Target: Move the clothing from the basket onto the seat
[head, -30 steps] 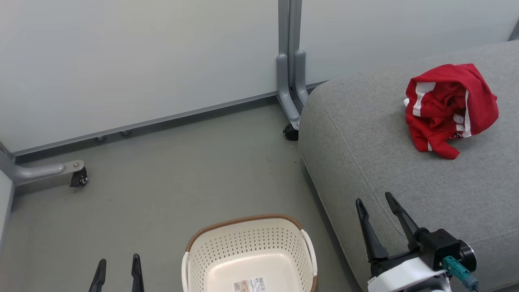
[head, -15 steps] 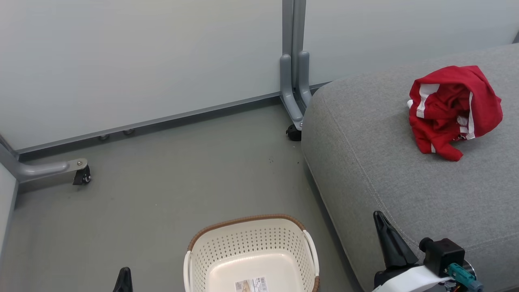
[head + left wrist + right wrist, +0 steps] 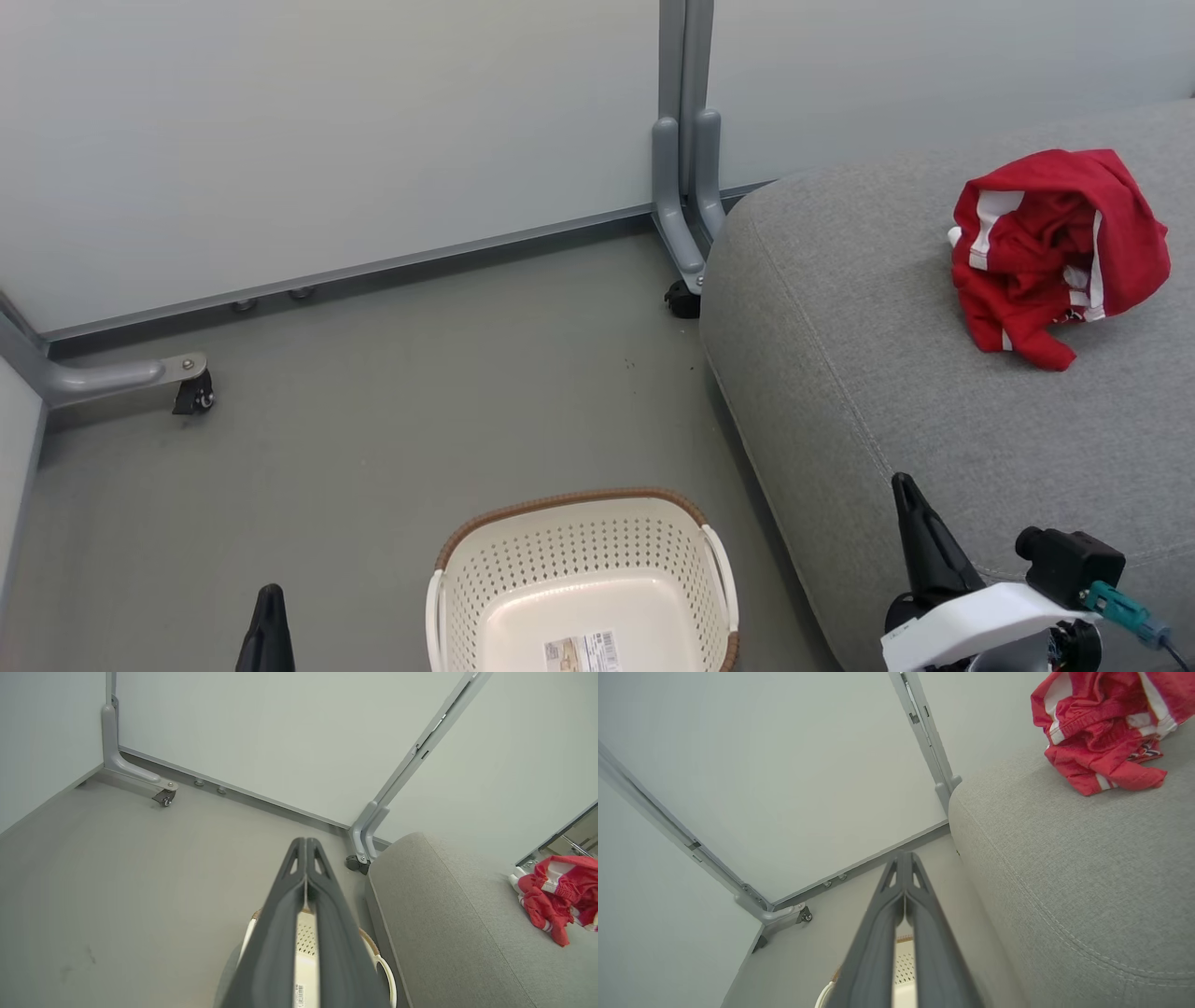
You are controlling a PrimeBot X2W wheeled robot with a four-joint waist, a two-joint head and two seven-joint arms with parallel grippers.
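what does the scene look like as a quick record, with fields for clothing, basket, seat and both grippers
clothing: red-and-white bundle, crumpled on the seat
seat: grey cushion, right of the basket
basket: on the floor, visible part holds no garment, paper label on its bottom
left gripper: shut, empty
right gripper: shut, empty, by the seat's near edge
task: not done yet

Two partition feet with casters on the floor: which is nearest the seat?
The upright back foot: its black caster sits right beside the rounded corner of the seat. The other foot lies low at the far left, well away from it.
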